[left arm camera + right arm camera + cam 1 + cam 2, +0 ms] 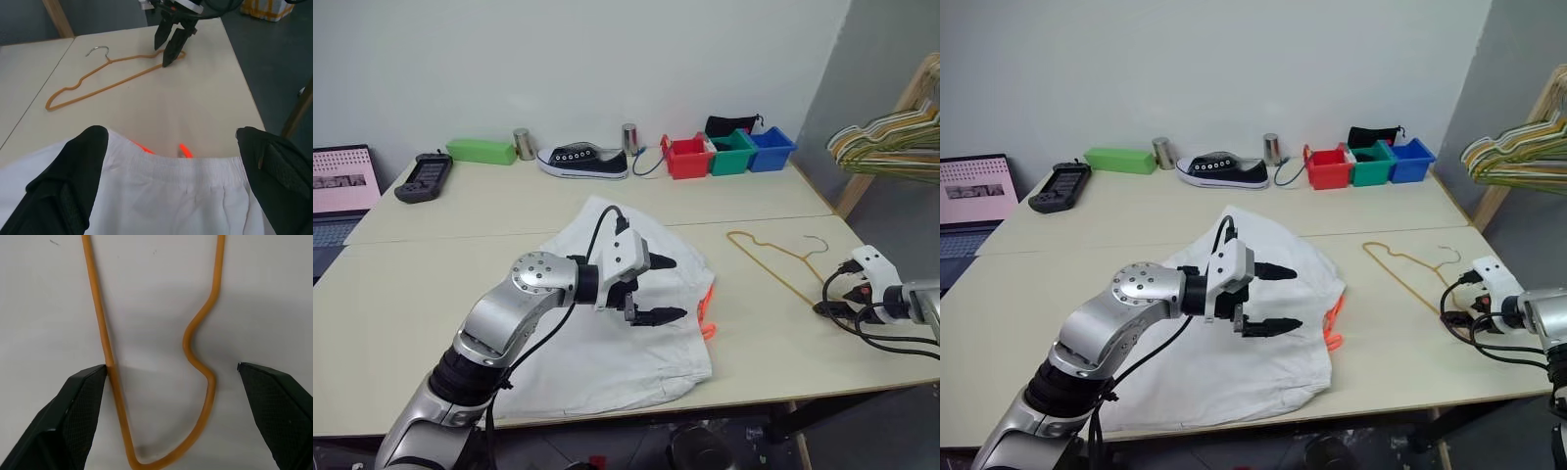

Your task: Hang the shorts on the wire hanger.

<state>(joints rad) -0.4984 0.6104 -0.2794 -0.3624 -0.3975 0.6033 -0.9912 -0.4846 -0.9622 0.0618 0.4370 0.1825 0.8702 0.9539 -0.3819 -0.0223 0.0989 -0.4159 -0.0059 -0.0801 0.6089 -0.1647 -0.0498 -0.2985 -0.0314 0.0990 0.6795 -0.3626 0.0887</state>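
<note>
Hanger (773, 257) near table (460, 284) edge, right hand (829, 299) open astride it, left hand (658, 290) open over shorts (607, 362).

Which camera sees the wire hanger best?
The left wrist view: the whole wire hanger lies flat on the table, hook included. The head views show it partly hidden, thin and far; the right wrist view shows one end between the right gripper's open fingers.

This looks like a robotics lab set up for testing: two plain pale tables (431, 294) pushed together against a bare wall, a laptop (340, 191) open at one end, a handheld controller (423, 178) beside it. Sorting bins (729, 152) (red, green, blue) and a lone sneaker (582, 162) sit lined up like props, with hangers (891, 137) on a wooden rack.
</note>
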